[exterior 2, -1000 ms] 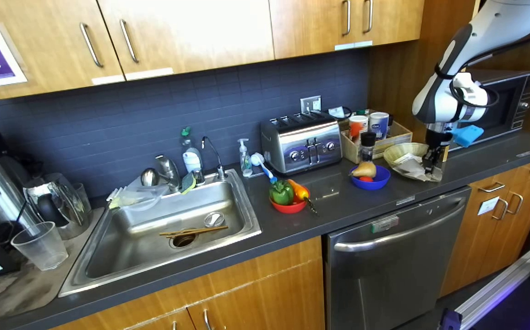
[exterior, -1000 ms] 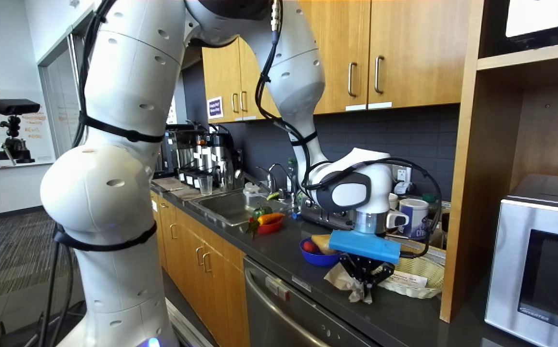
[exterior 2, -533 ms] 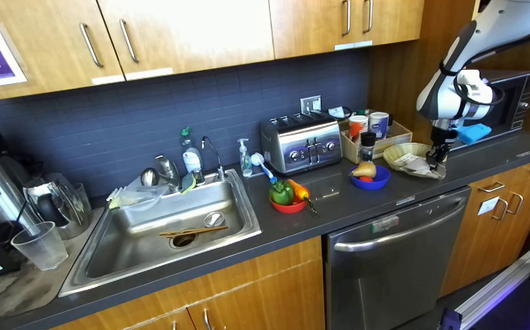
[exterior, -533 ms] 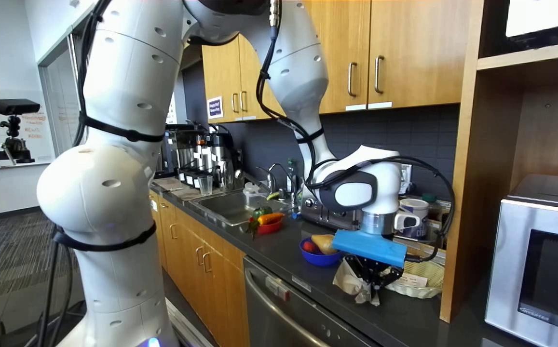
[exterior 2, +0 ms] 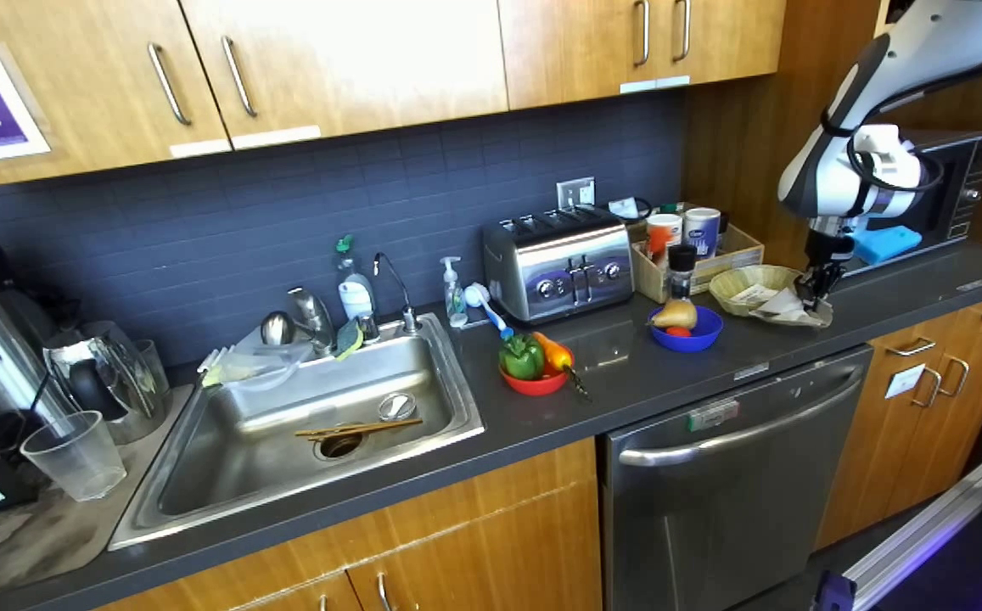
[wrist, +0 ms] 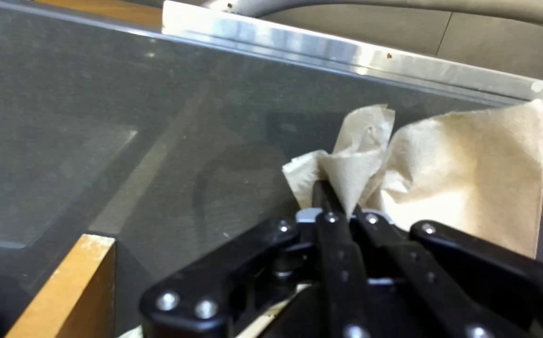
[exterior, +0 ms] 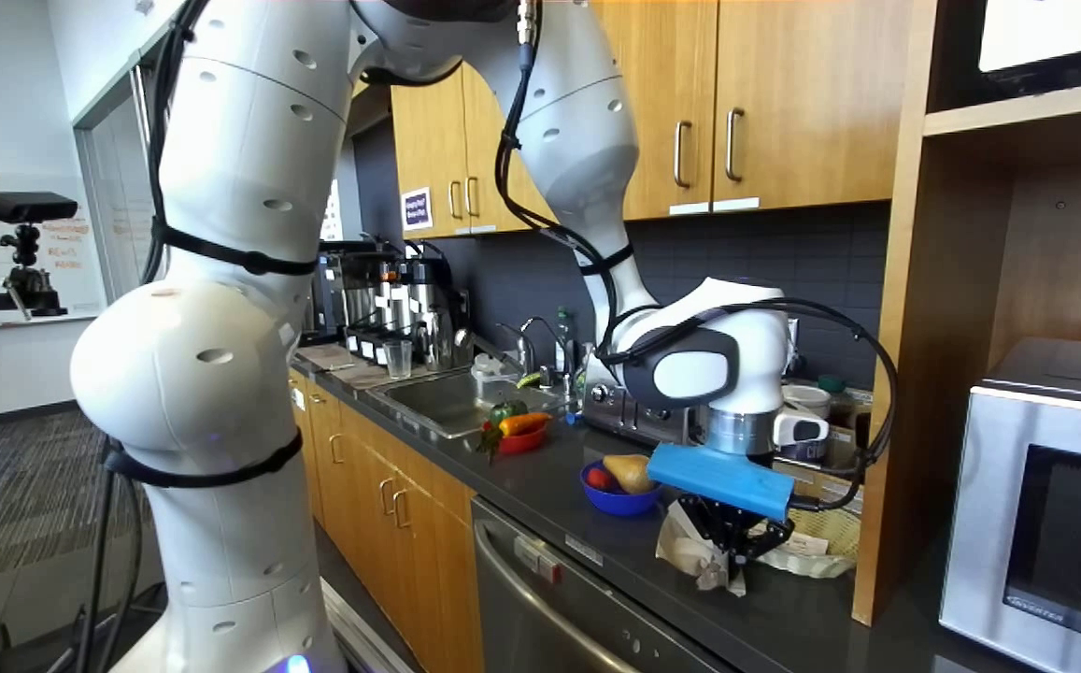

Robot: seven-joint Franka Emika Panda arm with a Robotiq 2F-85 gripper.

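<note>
In the wrist view, we see the black, jointed claw clenched on a crumpled, light-brown paper napkin. Only a narrow fold looks pinched, so we judge that the thin paper could tear or slip out if its loose flap caught on something. The napkin lies right at the claw's tips, its broad side fanning out beyond them above the dark, glossy table.

In an exterior view, we find the napkin at the claw's lower end, on the side towards a round, blue plastic bowl; we cannot tell whether the paper touches the table.

In an exterior view, the napkin overlaps the edge of a pale, woven basket; a low sweep might snag there.
</note>
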